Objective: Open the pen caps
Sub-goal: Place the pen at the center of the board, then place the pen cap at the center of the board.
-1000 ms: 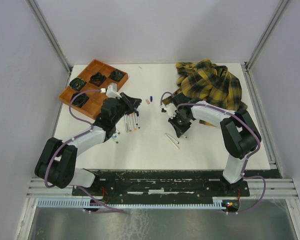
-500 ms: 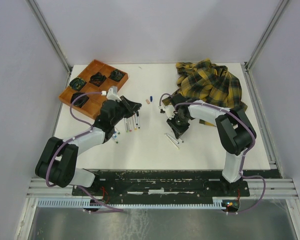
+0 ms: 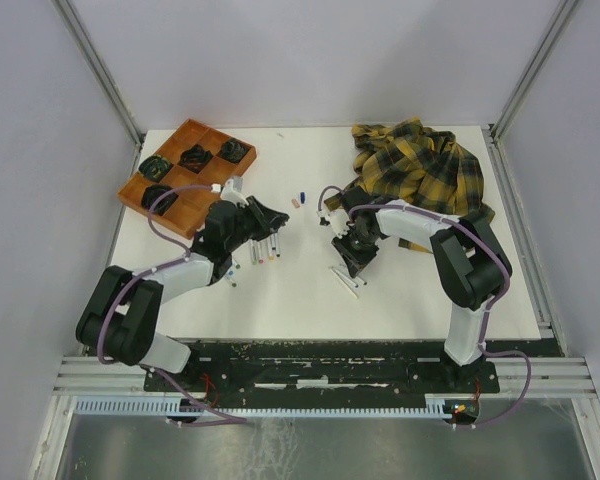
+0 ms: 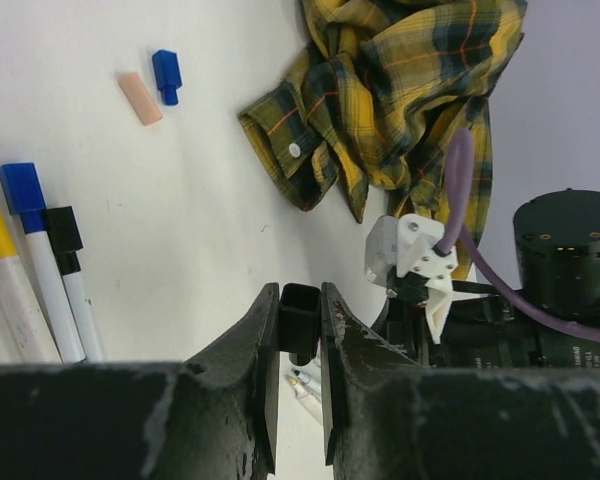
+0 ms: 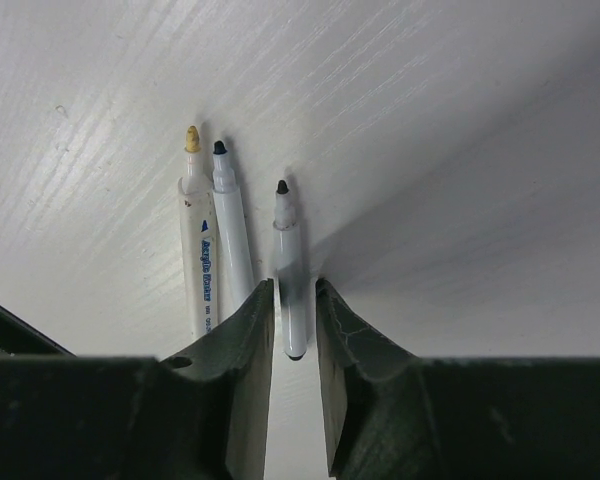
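Pinching black pen cap (image 4: 300, 324), left hand (image 4: 300, 300); right hand (image 5: 293, 300) spread; dark objects (image 3: 195, 156) in tray (image 3: 190, 128).

We see a white table (image 3: 310, 290): wooden tray (image 3: 188, 130) at the far left, plaid shirt (image 3: 420, 165) bunched at the far right. Blue cap (image 4: 166, 76) and peach cap (image 4: 140, 98) lie loose mid-table, just beside each other. Capped markers (image 3: 263, 245) sit in a row left of centre, three uncapped markers (image 5: 230, 240) side by side right of centre.
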Tool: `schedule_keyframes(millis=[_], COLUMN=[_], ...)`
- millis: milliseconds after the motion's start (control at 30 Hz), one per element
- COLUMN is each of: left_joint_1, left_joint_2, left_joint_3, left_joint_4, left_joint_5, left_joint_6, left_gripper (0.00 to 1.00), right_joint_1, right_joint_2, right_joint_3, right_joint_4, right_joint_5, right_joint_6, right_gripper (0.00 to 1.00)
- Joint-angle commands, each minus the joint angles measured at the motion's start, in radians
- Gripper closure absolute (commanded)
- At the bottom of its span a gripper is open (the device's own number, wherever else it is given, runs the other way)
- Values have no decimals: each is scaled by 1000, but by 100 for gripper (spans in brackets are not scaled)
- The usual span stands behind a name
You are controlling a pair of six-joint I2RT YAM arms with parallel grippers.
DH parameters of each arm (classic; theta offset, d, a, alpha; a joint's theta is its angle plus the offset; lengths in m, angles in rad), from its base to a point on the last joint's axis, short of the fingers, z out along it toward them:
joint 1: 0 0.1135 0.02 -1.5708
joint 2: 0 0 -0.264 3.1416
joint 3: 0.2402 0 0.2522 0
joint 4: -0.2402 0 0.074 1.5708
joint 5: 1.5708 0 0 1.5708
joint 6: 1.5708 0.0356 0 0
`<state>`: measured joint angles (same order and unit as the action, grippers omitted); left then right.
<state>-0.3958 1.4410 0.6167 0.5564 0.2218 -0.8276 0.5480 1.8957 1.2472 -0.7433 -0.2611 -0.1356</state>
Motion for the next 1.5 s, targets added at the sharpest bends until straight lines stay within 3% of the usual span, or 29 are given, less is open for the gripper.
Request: schedule_keyframes(millis=[0,167,333,633,1000,1167,1467], left_joint_1=[-19,-56,-108,-169,-211,-215,-215], left_joint_2=[46,113,192,444,823,955,1033], left_joint_3=[45,103,252,729,1342,1514,1609], left_joint_4=[51,29,-177,-712,-1155,-1235,-1235], left_joint_5=[30,7,-119,-412,-648,-707,-680], left_joint_6=[-17,-7,68,168,246,268,291], left_gripper=[97,97,97,97,97,97,93], right_joint_1=[3,0,-15,-146,-203,-206,-208], right_joint_2=[-33,-87,-158,-326,-417,-420,-422], right_joint_3=[40,43,53,53,40,41,40], right_joint_4=[0,-3,-27,-70,-54,-53,-51], right_joint_5=[1,10,14,-44,-73,-76,-81], right_joint_6=[10,-1,-36,-84,-76,-76,-75], right_gripper=[69,67,65,61,58,58,58])
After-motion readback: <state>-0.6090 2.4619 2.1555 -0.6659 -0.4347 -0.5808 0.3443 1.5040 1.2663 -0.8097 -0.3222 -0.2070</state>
